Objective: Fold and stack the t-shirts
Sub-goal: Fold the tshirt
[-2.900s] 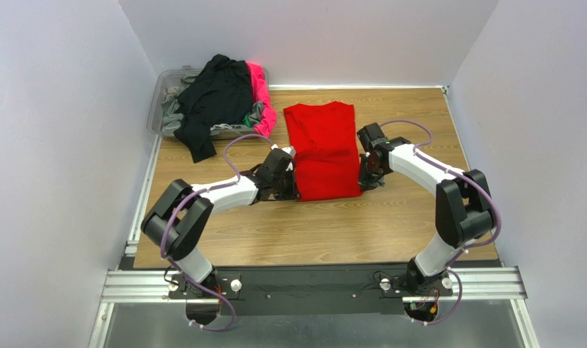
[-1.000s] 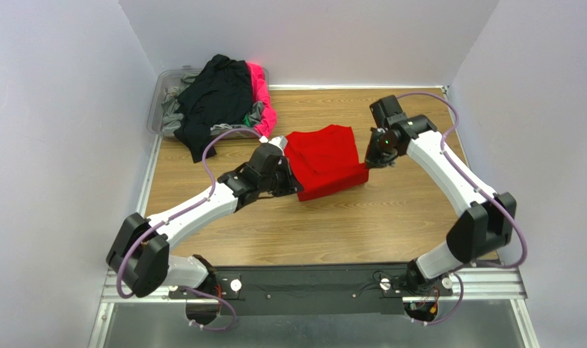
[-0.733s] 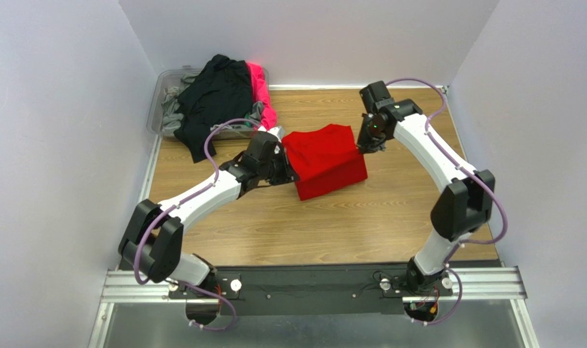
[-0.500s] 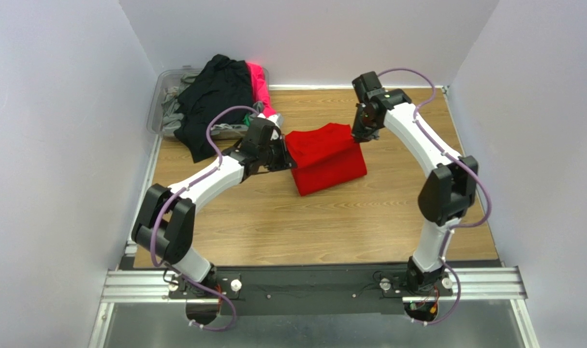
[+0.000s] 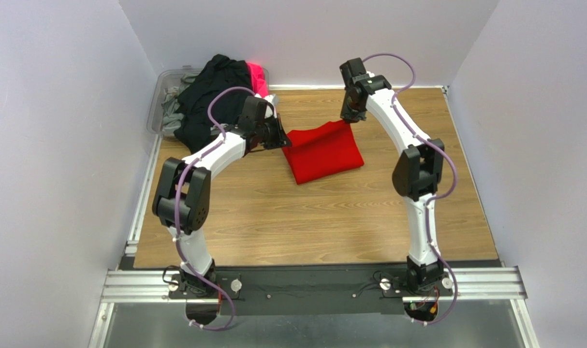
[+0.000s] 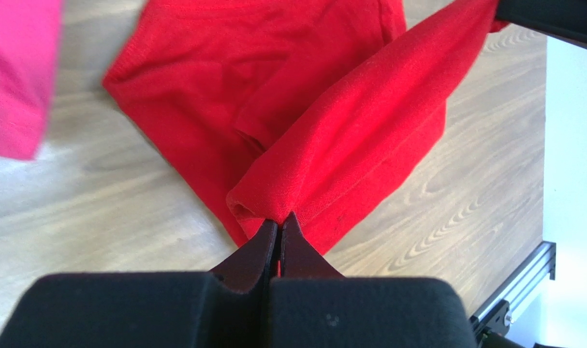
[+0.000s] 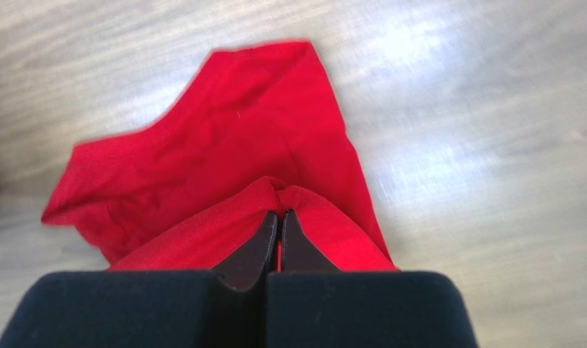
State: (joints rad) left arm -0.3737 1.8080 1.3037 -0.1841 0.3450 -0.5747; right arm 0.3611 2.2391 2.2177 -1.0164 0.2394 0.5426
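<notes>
Pinching the red t-shirt (image 5: 323, 151) at two points: the left gripper (image 5: 285, 143) with jaws pressed together on a bunched fold at the shirt's left edge, the right gripper (image 5: 345, 119) with jaws likewise closed on a fold at its far right corner. Holding the edge between the two grips raised as a taut band above the rest of the cloth, with the lower layer resting on the wooden table (image 5: 311, 217) in its far middle part. Working close to the far-left corner, next to a clear bin (image 5: 160, 101) heaped with a black shirt (image 5: 213, 90) and a pink shirt (image 5: 258, 76). Seeing pink cloth hanging just beside the left gripper, apart from the red cloth in the left wrist view. Working near the back wall (image 5: 311, 43) on the right gripper's side. Showing bare wood along the red shirt's near and right edges, widest toward the arm bases.
</notes>
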